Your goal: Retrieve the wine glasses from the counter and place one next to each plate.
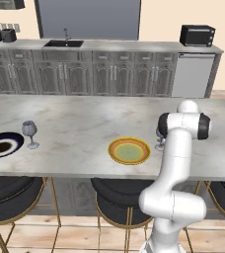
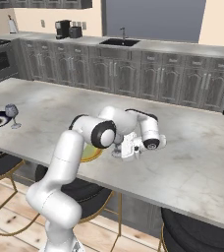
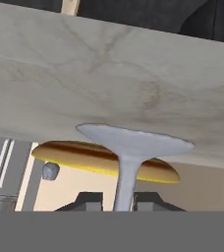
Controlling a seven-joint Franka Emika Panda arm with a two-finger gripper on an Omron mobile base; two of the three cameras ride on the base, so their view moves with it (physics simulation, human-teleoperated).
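Wine glass stem sits btwn gripper tips, just beside yellow-orange plate; jaws narrowly apart, contact w/ stem unclear.

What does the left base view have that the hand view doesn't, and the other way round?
Left base view: the navy plate with a wine glass standing right beside it, the sink, the microwave and black stools. Hand view: a close look at the second glass, its thin stem standing between the claw tips, its round foot on the marbled top. Both: the yellow plate, the second glass (half hidden behind the arm in the base view) and the marbled top.
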